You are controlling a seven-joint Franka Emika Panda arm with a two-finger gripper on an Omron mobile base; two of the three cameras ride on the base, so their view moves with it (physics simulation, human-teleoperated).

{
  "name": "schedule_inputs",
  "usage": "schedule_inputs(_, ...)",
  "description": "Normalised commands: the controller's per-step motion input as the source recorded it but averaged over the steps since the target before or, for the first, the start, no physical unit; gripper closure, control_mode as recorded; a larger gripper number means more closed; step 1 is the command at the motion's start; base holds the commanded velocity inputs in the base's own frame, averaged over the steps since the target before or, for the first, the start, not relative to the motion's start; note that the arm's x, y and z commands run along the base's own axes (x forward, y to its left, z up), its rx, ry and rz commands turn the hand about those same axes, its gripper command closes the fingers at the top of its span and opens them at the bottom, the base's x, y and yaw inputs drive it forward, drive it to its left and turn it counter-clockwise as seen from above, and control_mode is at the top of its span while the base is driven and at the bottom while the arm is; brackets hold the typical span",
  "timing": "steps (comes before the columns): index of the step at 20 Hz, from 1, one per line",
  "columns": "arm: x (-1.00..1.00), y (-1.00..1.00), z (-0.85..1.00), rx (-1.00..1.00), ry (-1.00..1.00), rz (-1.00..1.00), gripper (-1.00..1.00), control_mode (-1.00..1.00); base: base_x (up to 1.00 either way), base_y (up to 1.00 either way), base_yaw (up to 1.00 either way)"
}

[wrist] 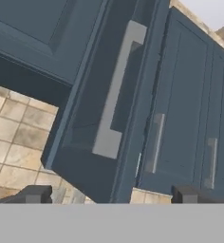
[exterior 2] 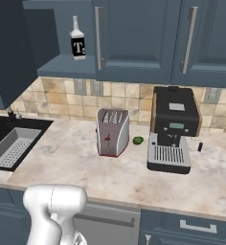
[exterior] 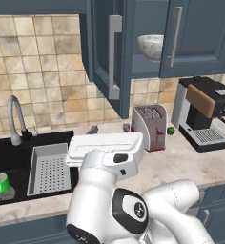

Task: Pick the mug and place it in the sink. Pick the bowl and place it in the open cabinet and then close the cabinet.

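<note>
The whitish marbled bowl (exterior: 151, 46) sits on the shelf inside the dark blue-grey cabinet (exterior: 133, 66). The cabinet's door (exterior: 101, 43) stands open, swung out toward me. The green mug (exterior: 1, 183) stands upright in the black sink (exterior: 9, 155), left of the grey perforated tray (exterior: 50, 169). In the hand view my gripper (wrist: 113, 194) is open and empty. It looks up at the open door's (wrist: 85, 128) silver bar handle (wrist: 116, 90) from below, apart from it. In the right base view the open door (exterior 2: 9, 48) is at the upper left.
A silver toaster (exterior: 150, 126) and a coffee machine (exterior: 205, 112) stand on the counter right of the sink, with a tiny green ball (exterior: 170, 130) between them. A curved tap (exterior: 13, 119) rises behind the sink. A bottle (exterior 2: 77, 38) stands on the cabinet shelf.
</note>
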Motion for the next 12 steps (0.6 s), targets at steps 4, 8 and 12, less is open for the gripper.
schedule_inputs(4, 0.56, 0.0, -0.21, 0.08, -0.08, 0.0, -1.0, -1.0, 0.0, 0.0, 0.0)
schedule_inputs(8, 0.47, -0.04, -0.11, 0.09, -0.06, 0.0, -1.0, -1.0, 0.0, 0.0, 0.0)
schedule_inputs(12, 0.26, 0.0, -0.03, 0.07, -0.09, -0.02, -1.0, -1.0, 0.0, 0.0, 0.0)
